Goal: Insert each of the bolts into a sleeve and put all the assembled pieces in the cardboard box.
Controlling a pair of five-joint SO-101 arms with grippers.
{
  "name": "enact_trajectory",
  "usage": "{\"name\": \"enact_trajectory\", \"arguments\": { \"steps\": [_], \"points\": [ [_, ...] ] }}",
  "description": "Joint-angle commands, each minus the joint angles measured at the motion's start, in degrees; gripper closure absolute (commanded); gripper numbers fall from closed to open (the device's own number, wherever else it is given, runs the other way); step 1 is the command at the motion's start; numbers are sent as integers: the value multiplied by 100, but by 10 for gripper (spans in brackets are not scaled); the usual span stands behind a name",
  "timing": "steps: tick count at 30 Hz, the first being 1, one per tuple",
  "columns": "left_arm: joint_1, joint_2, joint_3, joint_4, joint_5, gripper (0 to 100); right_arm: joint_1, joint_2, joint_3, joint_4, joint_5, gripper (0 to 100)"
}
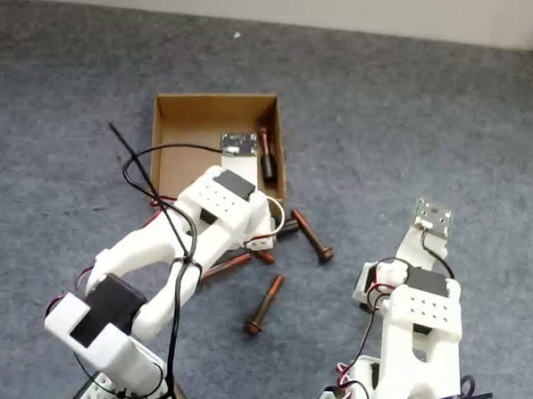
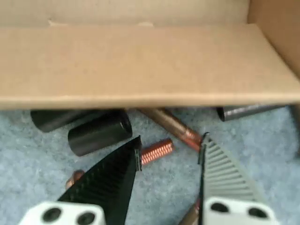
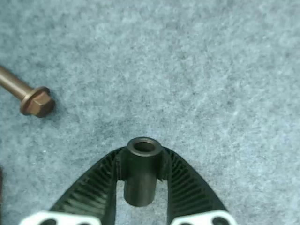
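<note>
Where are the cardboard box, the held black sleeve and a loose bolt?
cardboard box (image 1: pixel 199 124), high view, bare floor
black sleeve (image 3: pixel 140 176), right wrist view, side wall
loose bolt (image 1: pixel 266 302), high view, mid shaft

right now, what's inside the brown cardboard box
One copper bolt in a black sleeve lies by the right wall, as the high view shows it, of the brown cardboard box. The white left arm covers the box's near edge, so anything beneath it is hidden.

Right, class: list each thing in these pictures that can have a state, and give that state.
Cardboard box: open, with one sleeved bolt lying inside.
Left gripper: open, above loose parts beside the box.
Right gripper: shut on a sleeve that has no bolt in it.
Black sleeves: lying flat by the box.
Bolts: lying loose, unsleeved.
</note>
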Motion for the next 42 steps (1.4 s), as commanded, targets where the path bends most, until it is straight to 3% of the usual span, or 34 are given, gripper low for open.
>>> {"name": "enact_trajectory", "arguments": {
  "steps": [1, 15, 21, 30, 37, 42],
  "points": [
    [-400, 110, -242, -281, 211, 819, 48, -101, -22, -40, -62, 994],
    [-541, 1130, -664, -527, 255, 825, 48, -101, -13, -31, -62, 994],
    [-541, 1341, -971, -369, 246, 1000, 48, -145, -22, 92, -62, 994],
    [-435, 1279, -1077, -53, 246, 994, 40, -145, -22, 101, -35, 994],
    [40, -4, -1068, 642, 202, 994, 22, -145, -66, 119, -26, 994],
    [84, -1349, -523, 501, -246, 995, 22, -154, -75, 127, -26, 994]
  ]
}}
